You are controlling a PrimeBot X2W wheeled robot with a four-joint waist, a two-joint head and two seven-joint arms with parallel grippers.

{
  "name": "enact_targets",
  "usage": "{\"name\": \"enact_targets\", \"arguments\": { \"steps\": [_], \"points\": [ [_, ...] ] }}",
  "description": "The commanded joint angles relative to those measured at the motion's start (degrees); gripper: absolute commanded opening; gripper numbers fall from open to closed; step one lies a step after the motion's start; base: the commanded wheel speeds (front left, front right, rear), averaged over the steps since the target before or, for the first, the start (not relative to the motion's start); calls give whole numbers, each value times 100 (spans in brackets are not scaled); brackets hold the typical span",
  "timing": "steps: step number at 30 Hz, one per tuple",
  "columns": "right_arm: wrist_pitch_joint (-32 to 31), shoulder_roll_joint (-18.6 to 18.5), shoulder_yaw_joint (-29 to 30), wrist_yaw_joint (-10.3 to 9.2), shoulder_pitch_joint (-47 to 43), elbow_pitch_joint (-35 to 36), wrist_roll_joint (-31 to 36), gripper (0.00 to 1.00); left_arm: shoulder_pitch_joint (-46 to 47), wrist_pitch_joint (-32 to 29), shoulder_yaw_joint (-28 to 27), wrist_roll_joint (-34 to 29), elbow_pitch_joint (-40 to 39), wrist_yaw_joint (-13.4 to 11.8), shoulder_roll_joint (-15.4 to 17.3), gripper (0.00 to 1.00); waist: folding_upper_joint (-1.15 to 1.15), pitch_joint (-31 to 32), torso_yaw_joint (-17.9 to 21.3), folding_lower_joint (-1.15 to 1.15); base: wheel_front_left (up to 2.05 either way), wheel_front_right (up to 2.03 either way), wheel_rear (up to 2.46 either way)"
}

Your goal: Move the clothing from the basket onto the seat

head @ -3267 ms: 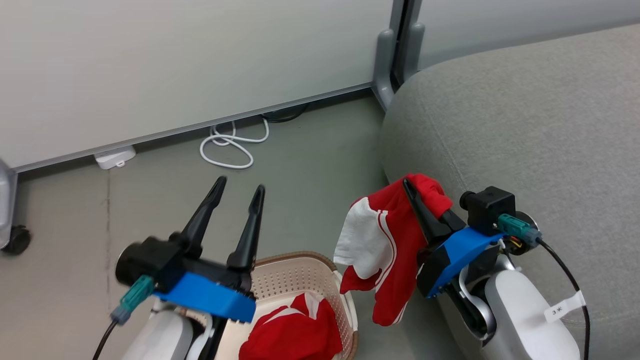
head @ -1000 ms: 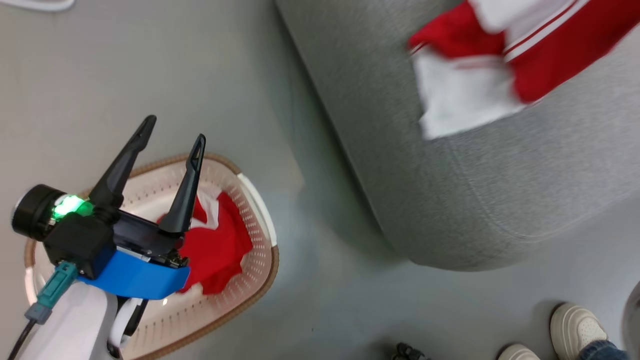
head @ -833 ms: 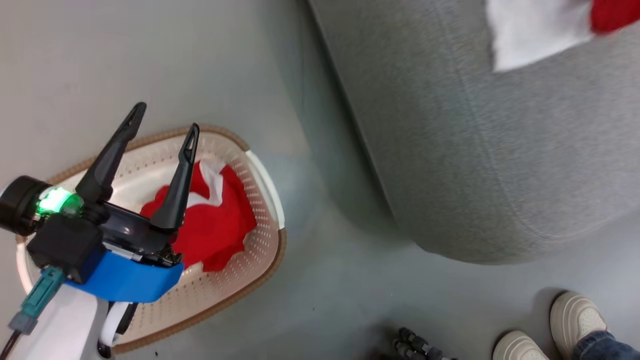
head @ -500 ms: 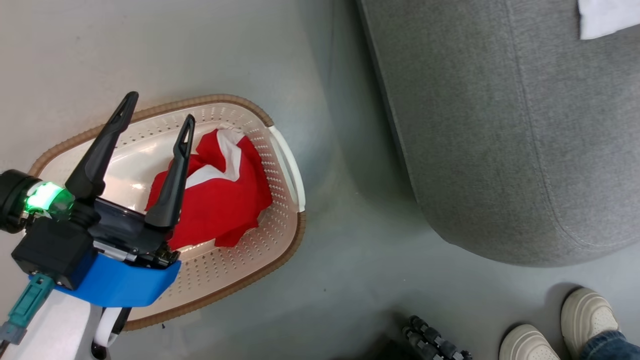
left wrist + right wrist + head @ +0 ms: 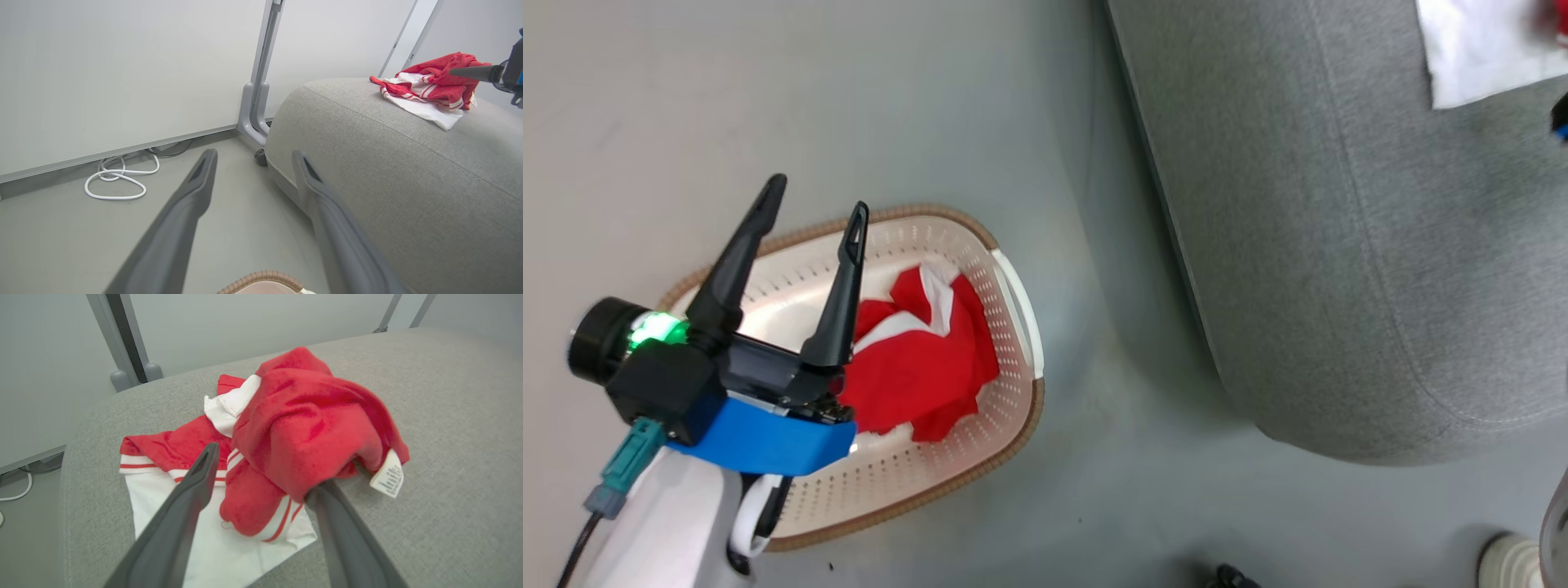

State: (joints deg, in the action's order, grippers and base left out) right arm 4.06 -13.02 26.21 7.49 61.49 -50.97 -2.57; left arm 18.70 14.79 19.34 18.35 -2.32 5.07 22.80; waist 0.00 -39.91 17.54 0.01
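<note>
Right gripper (image 5: 265, 469): I see both fingers spread wide either side of the red garment (image 5: 302, 428). Nothing is pinched, though a fold drapes over one fingertip.
Red garment: it lies heaped on the seat (image 5: 449, 416), its white panel flat underneath toward the rounded edge and its tag on the side away from that edge.
Left gripper (image 5: 818, 193): wide open and empty, held above the basket (image 5: 1015, 286).
Second red garment (image 5: 923, 367): crumpled in the basket, toward the side nearest the seat.
Edges: the seat's rounded side drops to the floor (image 5: 1111, 457) near the basket, and I see a bare strip of floor running between the two.
Open room: plain grey seat fabric lies all around the heap, and the floor is open from the basket to the wall.
Around: a looped white cable (image 5: 118, 179) lies at the wall's foot. A grey partition post (image 5: 257, 102) stands at the seat's corner. A pale shoe (image 5: 1507, 563) shows at the head view's lower right.
</note>
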Motion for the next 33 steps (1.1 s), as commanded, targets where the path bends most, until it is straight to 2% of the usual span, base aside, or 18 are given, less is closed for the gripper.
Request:
{"name": "enact_targets", "arguments": {
  "steps": [1, 6, 9, 15, 19, 26, 33],
  "points": [
    [100, -28, -132, 1, -250, -38, 54, 100, 54, 34, -7, 51, 122, 27, -107, 100, 0, 441, -130, -1, 0, 0, 0],
    [431, 88, -598, 2, -949, 72, 61, 100, -152, 44, -184, 142, 485, 95, -499, 100, 0, 1212, -247, -1, 0, 0, 0],
    [631, 200, -1092, 1, -1646, 346, 166, 100, -465, 44, -436, 186, 854, 133, -769, 100, 0, 1871, -304, -1, 0, 0, 0],
    [898, 504, -1500, 1, -2858, 1279, 111, 100, -815, 42, -756, 189, 1383, 165, -1159, 100, 0, 2639, -493, -1, 0, 0, 0],
    [922, 727, -1659, 1, -3697, 2136, 136, 100, -996, 42, -945, 145, 1596, 200, -1343, 100, 0, 2993, -596, -1, 0, 0, 0],
    [585, 967, -1862, 1, -5023, 3539, -19, 100, -1330, 43, -1243, 53, 1746, 225, -1539, 100, 0, 3450, -815, -1, 0, 0, 0],
    [210, 1015, -2038, 1, -5877, 4396, -240, 100, -1631, 43, -1401, -32, 1805, 254, -1597, 100, 0, 3658, -825, -1, 0, 0, 0]
  ]
}}
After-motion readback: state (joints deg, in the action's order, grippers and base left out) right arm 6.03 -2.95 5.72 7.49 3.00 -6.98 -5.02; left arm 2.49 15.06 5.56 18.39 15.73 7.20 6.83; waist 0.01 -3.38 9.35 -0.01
